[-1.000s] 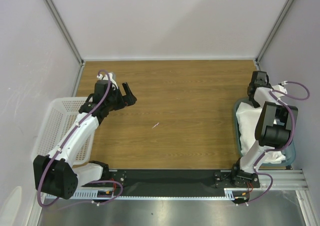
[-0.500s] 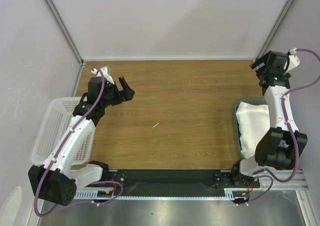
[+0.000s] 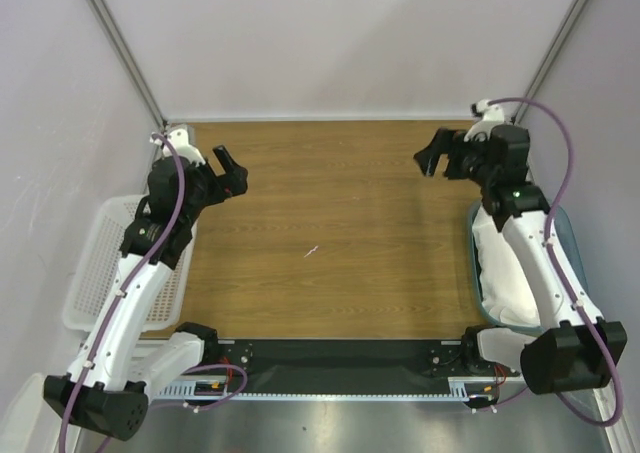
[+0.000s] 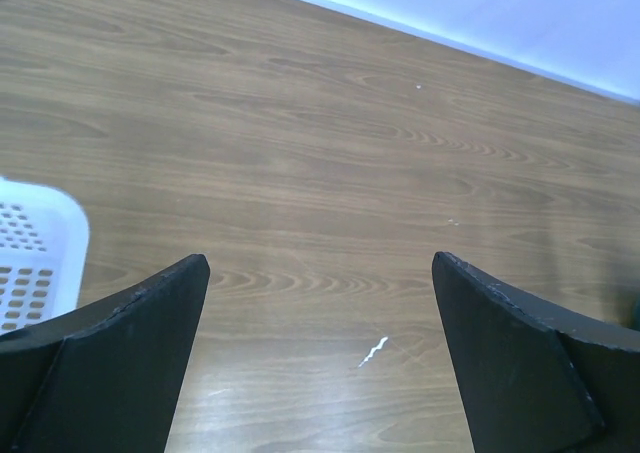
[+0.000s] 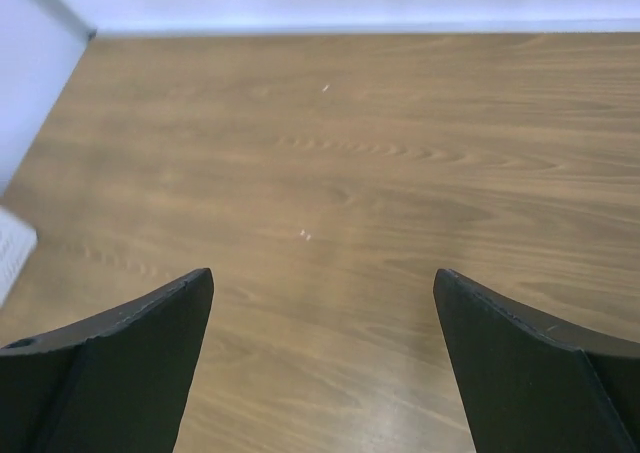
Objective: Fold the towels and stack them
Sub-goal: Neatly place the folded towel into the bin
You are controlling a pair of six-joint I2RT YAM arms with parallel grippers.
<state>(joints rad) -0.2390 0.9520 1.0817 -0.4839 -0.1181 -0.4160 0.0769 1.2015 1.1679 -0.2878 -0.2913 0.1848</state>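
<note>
A white towel [image 3: 497, 261] lies bunched in the translucent teal bin [image 3: 470, 265] at the table's right edge, partly hidden by my right arm. No other towel shows. My right gripper [image 3: 428, 160] [image 5: 322, 276] hovers open above the bare wood at the back right, left of the bin, with nothing between its fingers. My left gripper [image 3: 232, 170] [image 4: 318, 263] is open too, above the back left of the table and just past the basket, holding nothing.
A white perforated basket [image 3: 100, 263] stands at the left edge; its corner [image 4: 35, 243] shows in the left wrist view. A small white speck [image 3: 312, 250] lies mid-table on the wooden table [image 3: 340, 303]. Grey walls close the back and sides.
My right gripper rose out of the bin, opened and swung left over the back of the table. My left gripper drew back and to the left.
</note>
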